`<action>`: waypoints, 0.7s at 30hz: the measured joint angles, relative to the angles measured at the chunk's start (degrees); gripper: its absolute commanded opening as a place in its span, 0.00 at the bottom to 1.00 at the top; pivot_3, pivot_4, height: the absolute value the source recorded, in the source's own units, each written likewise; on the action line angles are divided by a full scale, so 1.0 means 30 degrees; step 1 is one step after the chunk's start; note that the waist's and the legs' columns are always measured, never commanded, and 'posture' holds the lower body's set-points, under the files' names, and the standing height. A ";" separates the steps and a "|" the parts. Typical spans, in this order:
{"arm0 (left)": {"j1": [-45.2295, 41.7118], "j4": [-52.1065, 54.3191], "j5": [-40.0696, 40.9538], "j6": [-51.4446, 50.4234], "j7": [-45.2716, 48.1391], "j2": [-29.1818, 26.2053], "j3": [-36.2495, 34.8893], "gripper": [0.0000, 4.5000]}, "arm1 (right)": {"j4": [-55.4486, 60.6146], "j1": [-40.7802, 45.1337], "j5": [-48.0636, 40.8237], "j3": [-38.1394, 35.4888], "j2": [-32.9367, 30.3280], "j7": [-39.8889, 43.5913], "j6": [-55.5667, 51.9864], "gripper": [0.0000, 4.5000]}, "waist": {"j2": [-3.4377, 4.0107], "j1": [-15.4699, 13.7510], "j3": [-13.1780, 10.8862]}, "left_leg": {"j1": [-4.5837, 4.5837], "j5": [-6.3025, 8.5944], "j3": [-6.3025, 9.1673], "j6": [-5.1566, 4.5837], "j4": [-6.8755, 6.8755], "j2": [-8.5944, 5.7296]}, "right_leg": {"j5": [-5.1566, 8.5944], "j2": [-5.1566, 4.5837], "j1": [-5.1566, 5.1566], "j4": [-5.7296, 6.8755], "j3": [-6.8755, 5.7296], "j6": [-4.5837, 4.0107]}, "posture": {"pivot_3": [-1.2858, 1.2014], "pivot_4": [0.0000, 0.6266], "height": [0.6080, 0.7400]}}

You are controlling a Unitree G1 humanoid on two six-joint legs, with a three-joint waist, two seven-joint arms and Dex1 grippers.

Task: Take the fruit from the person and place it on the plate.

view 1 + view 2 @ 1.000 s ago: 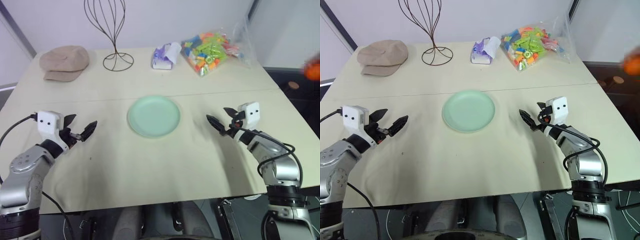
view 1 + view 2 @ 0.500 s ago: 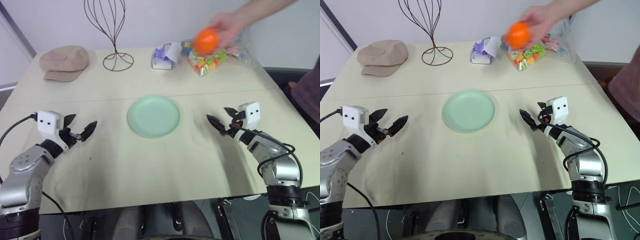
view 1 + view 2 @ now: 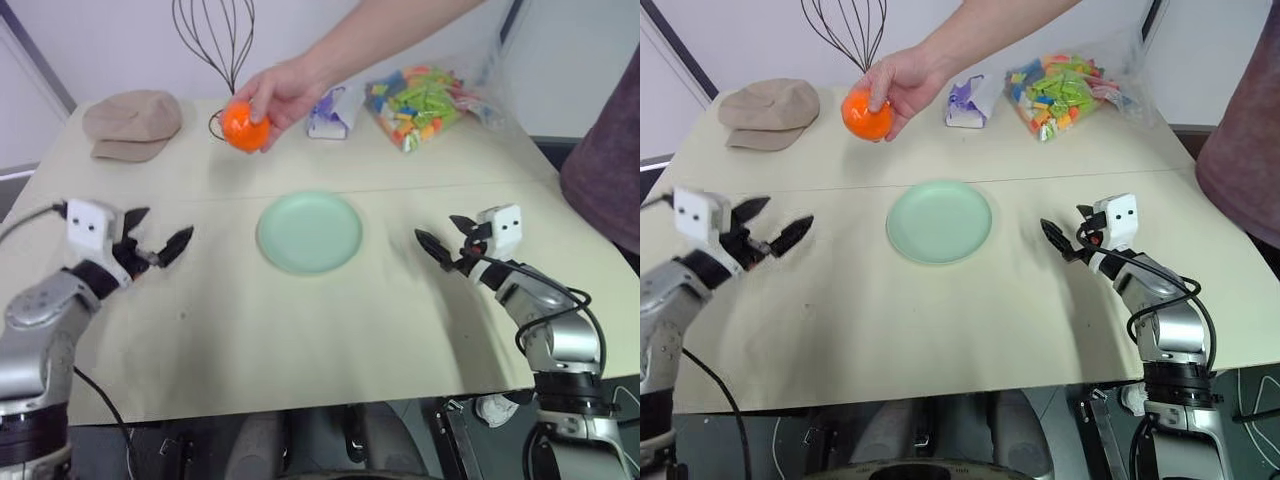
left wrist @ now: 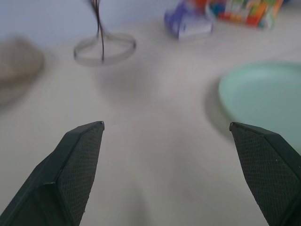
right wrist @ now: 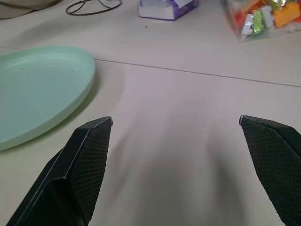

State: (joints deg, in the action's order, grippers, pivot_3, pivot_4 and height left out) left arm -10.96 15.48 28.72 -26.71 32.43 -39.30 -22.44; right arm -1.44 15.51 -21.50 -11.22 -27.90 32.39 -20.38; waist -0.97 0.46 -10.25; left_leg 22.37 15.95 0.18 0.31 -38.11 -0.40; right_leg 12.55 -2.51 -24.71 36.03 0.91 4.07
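Left gripper [image 3: 160, 245], at the left edge of the head view, stands with its two black fingers spread wide and nothing between them, raised well above the table [image 3: 300, 330]. Right gripper [image 3: 440, 243], at centre right, is likewise spread and empty, its tips pointing toward the plate [image 3: 309, 232]. That pale green plate lies bare in the middle of the frame, between the two grippers and apart from both.

Fruit [image 3: 244, 127], bright orange and round, sits in the upper left-centre of the frame, held from above in the person's hand [image 3: 285, 92]; the forearm runs up and to the right out of the frame. It is above the far part of the table, beyond the plate and well apart from either gripper.

Along the far edge, from left to right: a beige cap [image 3: 132, 122], a wire stand [image 3: 215, 30], a purple-and-white packet [image 3: 332, 110], and a clear bag of coloured blocks [image 3: 425, 95]. A maroon-clad torso [image 3: 605, 170] fills the right edge.
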 measured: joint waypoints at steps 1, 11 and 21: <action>-0.0836 0.0072 0.0011 0.0038 -0.0055 -0.0076 -0.0001 1.00 | 0.0000 0.0010 0.0001 0.0007 0.0009 -0.0003 0.0000 0.98 | 0.0001 0.0029 0.0000 | -0.0004 0.0000 -0.0008 0.0000 -0.0001 -0.0005 | -0.0001 0.0000 0.0003 -0.0003 -0.0001 0.0002 | 0.52 0.24 1.00; -0.4136 -0.3212 -0.1180 0.1888 -0.0081 0.1963 0.2271 1.00 | 0.0037 0.0093 0.0030 0.0078 0.0127 -0.0187 -0.0004 0.98 | 0.0004 0.0099 0.0002 | -0.0023 0.0000 -0.0010 -0.0001 0.0000 0.0002 | -0.0011 0.0029 0.0011 0.0010 0.0002 0.0022 | 0.52 0.24 1.00; -0.6152 -0.5307 0.0411 0.1294 -0.0509 0.3839 0.2137 1.00 | 0.1010 -0.0708 0.0000 -0.0011 0.0290 -0.0848 -0.0053 0.98 | -0.0002 0.0227 0.0000 | -0.0021 0.0001 -0.0014 -0.0003 -0.0004 0.0008 | -0.0016 0.0009 0.0008 0.0015 0.0008 0.0030 | 0.52 0.24 1.00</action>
State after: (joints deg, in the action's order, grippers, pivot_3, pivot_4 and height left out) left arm -29.42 -0.44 29.95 -22.83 30.90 -27.79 -16.03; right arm 1.59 13.39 -21.50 -11.25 -27.04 29.85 -20.53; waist -0.97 1.14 -10.25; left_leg 22.31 15.95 0.14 0.31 -38.12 -0.38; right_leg 12.51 -2.49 -24.69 36.07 0.93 4.16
